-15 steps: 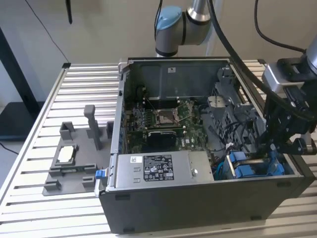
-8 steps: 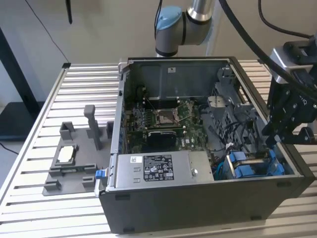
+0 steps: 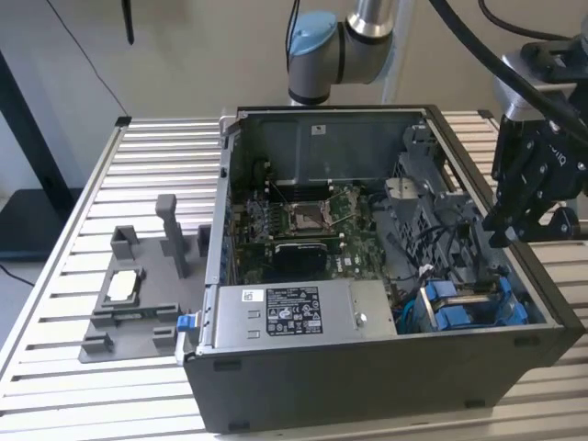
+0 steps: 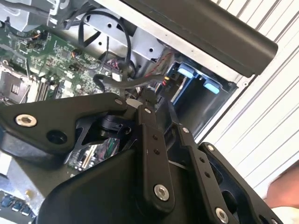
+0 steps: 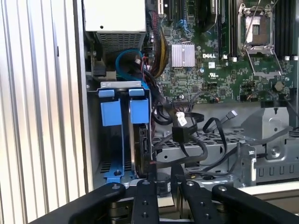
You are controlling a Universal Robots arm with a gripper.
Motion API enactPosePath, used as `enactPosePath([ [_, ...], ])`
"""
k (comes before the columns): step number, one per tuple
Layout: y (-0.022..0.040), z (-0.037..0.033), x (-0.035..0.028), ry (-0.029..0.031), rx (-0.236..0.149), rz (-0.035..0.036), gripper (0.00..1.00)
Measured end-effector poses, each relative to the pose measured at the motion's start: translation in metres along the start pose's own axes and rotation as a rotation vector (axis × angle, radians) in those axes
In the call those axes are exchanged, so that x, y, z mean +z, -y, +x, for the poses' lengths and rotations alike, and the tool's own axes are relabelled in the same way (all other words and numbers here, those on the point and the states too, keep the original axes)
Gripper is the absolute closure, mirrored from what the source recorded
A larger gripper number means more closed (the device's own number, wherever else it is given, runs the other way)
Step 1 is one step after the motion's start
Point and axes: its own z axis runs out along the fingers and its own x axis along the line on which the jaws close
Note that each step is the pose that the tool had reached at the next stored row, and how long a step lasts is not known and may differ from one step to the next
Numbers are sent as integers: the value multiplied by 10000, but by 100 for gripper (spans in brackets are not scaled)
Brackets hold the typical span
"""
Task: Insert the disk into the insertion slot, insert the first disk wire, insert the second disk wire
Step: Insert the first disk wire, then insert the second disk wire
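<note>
The disk (image 5: 141,140), in its blue bracket (image 5: 138,111), stands edge-on inside the insertion slot (image 5: 115,173) in a corner of the open computer case. In the exterior view the disk (image 3: 473,299) shows between blue edges at the case's near corner, on that view's right. Loose black wires lie on the grey metal cage next to it, one ending in a black plug (image 5: 180,136) with a white tag. My gripper (image 5: 165,173) hovers above the case wall (image 3: 542,312) beside the slot, clear of disk and wires. Its fingertips stand a little apart with nothing between them.
The motherboard (image 3: 312,225) fills the case floor, and a long silver box (image 3: 294,308) with a label lies along the near wall. On the slatted table (image 3: 165,165), at the exterior view's left, a grey fixture (image 3: 138,317) holds a small silver chip (image 3: 124,287).
</note>
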Motion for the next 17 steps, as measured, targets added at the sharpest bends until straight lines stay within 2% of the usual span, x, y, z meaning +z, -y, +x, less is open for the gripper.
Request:
enactPosePath([
  [3,-44,-88,8,-2,3,-15,73],
  [4,-57,-119,6,-1,9,-52,73],
  [7,-97,-201,4,-38,38,-244,73],
  [10,-149,-265,13,-152,66,-432,73],
  [11,-163,-277,12,-186,71,-472,73],
  [13,-179,-290,-3,-256,74,-495,73],
  [17,-192,-297,-49,-413,56,-490,73],
])
